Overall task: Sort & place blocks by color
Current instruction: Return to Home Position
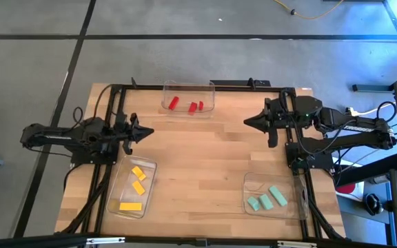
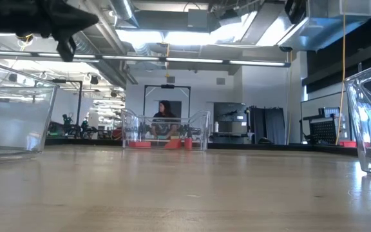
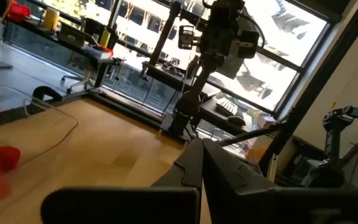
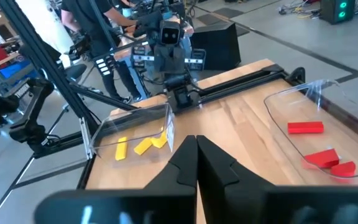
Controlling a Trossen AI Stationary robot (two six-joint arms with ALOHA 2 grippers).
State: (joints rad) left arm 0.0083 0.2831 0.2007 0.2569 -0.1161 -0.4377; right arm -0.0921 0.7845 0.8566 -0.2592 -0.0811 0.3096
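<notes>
nearest, yellow blocks (image 1: 137,186) sit in the left tray (image 1: 151,165), green blocks (image 1: 267,200) in the right tray (image 1: 260,182). over the worktop (image 1: 198,158), my left fingers (image 1: 144,131) and right fingers (image 1: 251,122) hang empty, each pair pressed together. far tray (image 1: 185,89) has the red blocks (image 1: 188,106). sorting looks done; next i'd just park at home.

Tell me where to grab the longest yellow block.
Pinch the longest yellow block across its narrow width at mid-length, coming straight down with the left gripper: it lies flat, and the clear tray's walls likely block a sideways approach.
</notes>
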